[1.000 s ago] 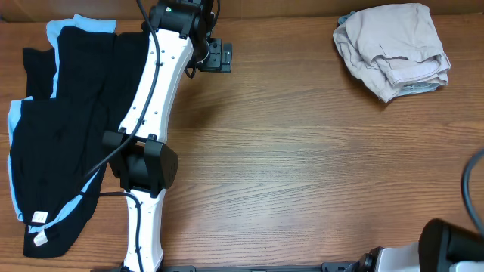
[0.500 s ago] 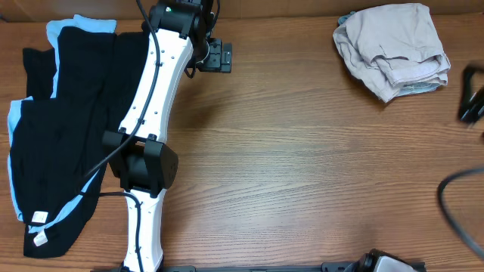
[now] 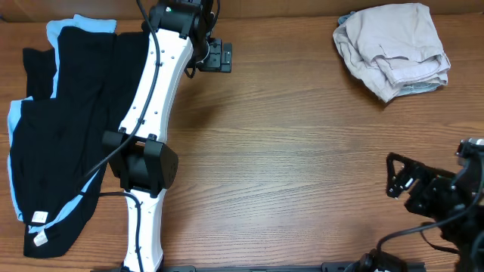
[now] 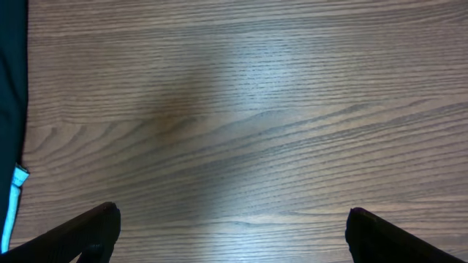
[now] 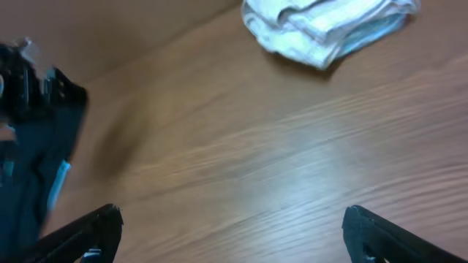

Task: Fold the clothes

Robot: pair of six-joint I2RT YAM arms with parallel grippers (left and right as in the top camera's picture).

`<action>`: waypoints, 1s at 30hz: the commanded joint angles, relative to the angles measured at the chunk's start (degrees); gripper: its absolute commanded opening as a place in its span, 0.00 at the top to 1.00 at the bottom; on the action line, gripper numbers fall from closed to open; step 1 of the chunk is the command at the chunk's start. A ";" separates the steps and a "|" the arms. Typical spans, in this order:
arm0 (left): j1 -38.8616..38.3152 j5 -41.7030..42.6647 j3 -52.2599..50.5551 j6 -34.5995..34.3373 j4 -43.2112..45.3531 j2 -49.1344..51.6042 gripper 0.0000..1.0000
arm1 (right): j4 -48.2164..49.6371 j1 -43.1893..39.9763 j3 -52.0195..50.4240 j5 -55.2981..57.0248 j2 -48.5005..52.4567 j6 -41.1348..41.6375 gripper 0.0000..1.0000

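Observation:
The beige khaki shorts (image 3: pixel 395 50) lie folded in a bundle at the far right of the table, with a bit of light-blue denim under its edge; they also show in the right wrist view (image 5: pixel 322 25). A black-and-light-blue garment (image 3: pixel 64 128) lies spread at the left. My left gripper (image 3: pixel 221 57) is open and empty over bare wood at the far middle-left; its fingertips (image 4: pixel 102 219) stand wide apart. My right gripper (image 3: pixel 393 175) is open and empty at the near right, well short of the shorts.
The wooden table (image 3: pixel 302 151) runs between the two garments. The white left arm (image 3: pixel 151 113) stretches from the near edge over the black garment's right side. The black garment's edge shows in the left wrist view (image 4: pixel 11 109).
My right arm has swung in from off the right edge to the near right of the table. The left arm and the clothes have not moved.

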 commanded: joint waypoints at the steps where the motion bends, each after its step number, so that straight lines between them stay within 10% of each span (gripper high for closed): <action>1: 0.11 -0.37 0.11 0.02 0.02 0.92 0.00 | -0.28 0.04 -6.25 -3.98 -0.63 8.20 0.00; 7: 0.11 -0.37 0.11 0.02 0.02 0.92 0.00 | 13.81 0.04 -16.72 -1.77 -0.28 8.07 0.00; 23: 0.11 -0.37 0.11 0.02 0.02 0.92 0.00 | 101.37 11.43 -67.93 0.70 -1.36 8.00 0.00; 30: 0.09 -0.37 0.11 0.02 0.02 0.92 0.00 | 99.21 21.86 -76.32 15.82 -12.90 7.98 0.00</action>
